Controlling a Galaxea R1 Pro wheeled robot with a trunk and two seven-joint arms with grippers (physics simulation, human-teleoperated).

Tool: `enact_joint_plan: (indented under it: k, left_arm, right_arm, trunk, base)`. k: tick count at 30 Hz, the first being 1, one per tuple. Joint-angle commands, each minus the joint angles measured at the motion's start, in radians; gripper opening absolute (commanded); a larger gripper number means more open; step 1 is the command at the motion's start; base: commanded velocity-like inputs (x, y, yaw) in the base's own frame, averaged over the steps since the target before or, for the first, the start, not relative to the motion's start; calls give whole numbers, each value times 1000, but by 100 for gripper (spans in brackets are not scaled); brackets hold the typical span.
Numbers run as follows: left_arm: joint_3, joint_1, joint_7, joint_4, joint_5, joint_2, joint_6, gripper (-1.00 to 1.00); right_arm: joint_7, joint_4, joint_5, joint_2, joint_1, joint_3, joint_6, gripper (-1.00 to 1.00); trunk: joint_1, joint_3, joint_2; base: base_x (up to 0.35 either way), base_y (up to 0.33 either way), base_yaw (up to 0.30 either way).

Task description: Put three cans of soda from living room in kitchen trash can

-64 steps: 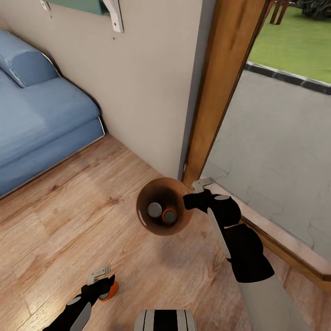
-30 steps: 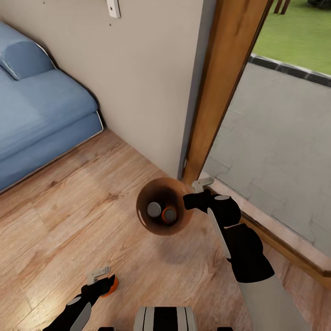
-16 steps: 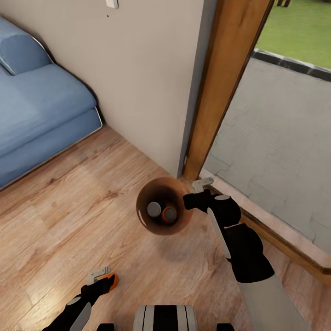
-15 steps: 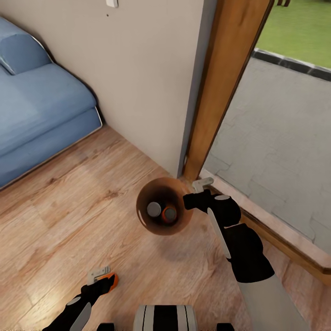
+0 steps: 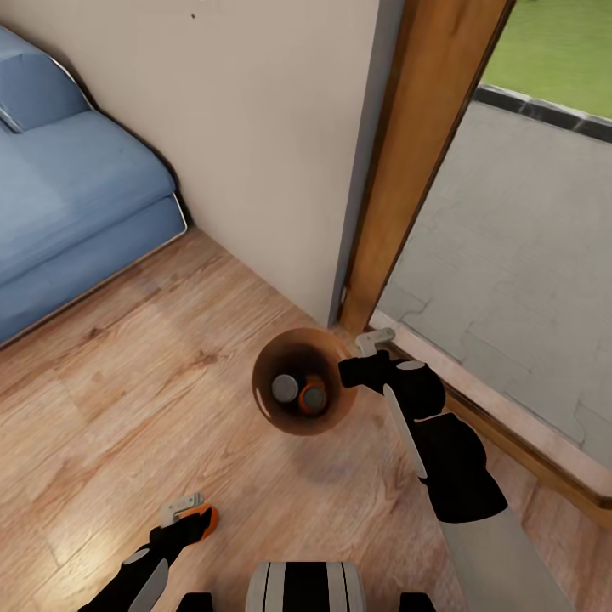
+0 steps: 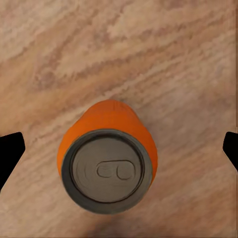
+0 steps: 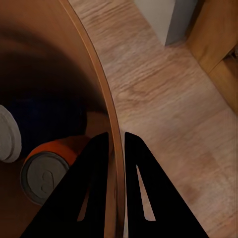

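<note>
Right gripper pinches the rim of the bin, which holds two cans. Left gripper, nearer the robot than the bin, is open around an orange can.

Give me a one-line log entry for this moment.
right gripper: shut on trash can rim | in can: two cans | left gripper: open around orange can | floor: wood

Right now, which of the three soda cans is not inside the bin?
The orange can at the left gripper, standing outside the bin. The other orange can and the blue one stand inside.
</note>
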Motion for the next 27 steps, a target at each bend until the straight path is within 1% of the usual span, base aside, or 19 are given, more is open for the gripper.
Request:
enact_joint_plan:
  k: [1,20,27]
  left_arm:
    - [0,0,0,0,0,0,0,100]
    - [0,0,0,-7,0,0,0,100]
    - [0,0,0,-7,0,0,0,100]
  right_arm:
    - [7,0,-24,0,0,0,1,-100]
    - [7,0,-24,0,-1,0,0,-100]
    - [8,0,-24,0,0,1,0,-100]
  trunk:
    - [0,0,0]
    - [0,0,0]
    - [0,-8,0]
  base:
    - [52,0,0]
    - [5,0,0]
    - [0,0,0]
